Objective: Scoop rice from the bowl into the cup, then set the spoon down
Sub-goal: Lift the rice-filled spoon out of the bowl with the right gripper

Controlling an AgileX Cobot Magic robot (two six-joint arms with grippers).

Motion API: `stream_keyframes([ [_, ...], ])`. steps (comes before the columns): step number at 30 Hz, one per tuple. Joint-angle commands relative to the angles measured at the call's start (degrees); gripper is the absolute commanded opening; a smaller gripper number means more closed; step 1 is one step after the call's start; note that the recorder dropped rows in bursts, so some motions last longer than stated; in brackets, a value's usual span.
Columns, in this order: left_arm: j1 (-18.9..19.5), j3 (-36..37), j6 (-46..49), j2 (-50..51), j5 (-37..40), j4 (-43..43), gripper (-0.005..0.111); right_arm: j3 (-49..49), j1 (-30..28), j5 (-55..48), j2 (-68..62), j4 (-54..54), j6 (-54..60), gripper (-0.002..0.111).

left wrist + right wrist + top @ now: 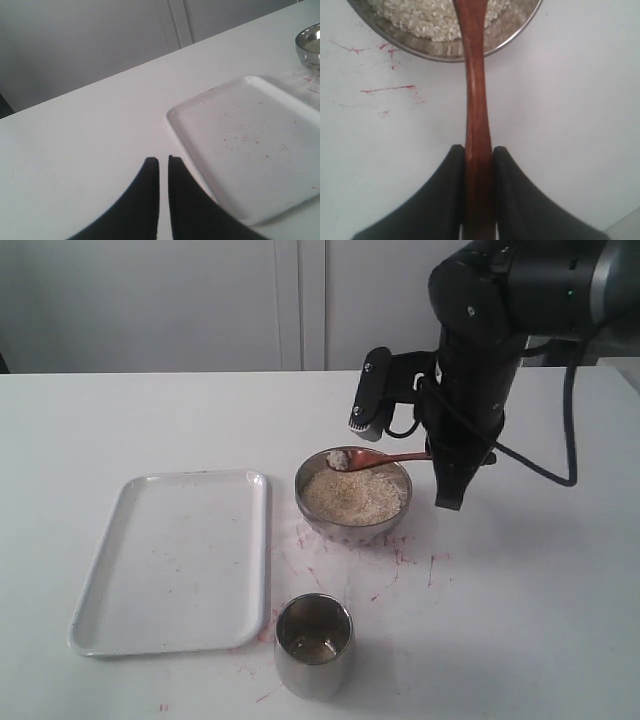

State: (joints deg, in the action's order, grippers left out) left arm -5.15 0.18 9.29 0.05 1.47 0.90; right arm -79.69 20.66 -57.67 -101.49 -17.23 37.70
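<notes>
Two black fingers [447,195] of the right hand [479,150] are clenched on the slim handle of the small dark reddish-brown wooden spoon [475,100], one on either side of it. The spoon lies about level, its round end above the far side of the round shiny steel bowl [352,531] and heaped with off-white uncooked rice [339,459]. More of the rice fills the bowl below, to a little under the rim. The bowl stands on the white bench [530,620], with thin red marks [387,90] scattered on the surface around it. The small straight-sided steel cup [314,670] stands upright nearer the exterior camera than the bowl and apart from it; a few pale grains seem to lie at its bottom. In the exterior view, a white rectangular tray [170,560] with rounded corners lies flat to the left of both, its near corner just beside the cup. The left hand [163,160] hovers over the bench beside the tray's edge, well apart from the bowl. Its fingers are drawn nearly together, with only a sliver between them and nothing in their grasp.
</notes>
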Motion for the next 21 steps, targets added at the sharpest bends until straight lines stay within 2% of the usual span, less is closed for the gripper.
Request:
stream_keyframes([
  [1, -0.16, -0.18, -0.08, -0.05, -0.35, -0.39, 0.014, 2.84, -1.28, 2.51, 2.75, 2.84, 3.28, 0.0],
  [12, -0.16, -0.18, -0.08, -0.05, -0.35, -0.39, 0.014, 7.75, -1.28, 4.1, 8.08, 5.15, 8.01, 0.0],
  [21, -0.16, -0.18, -0.08, -0.05, -0.35, -0.39, 0.014, 10.1, -1.05, -0.17, 16.64, 5.65, 12.27, 0.0],
])
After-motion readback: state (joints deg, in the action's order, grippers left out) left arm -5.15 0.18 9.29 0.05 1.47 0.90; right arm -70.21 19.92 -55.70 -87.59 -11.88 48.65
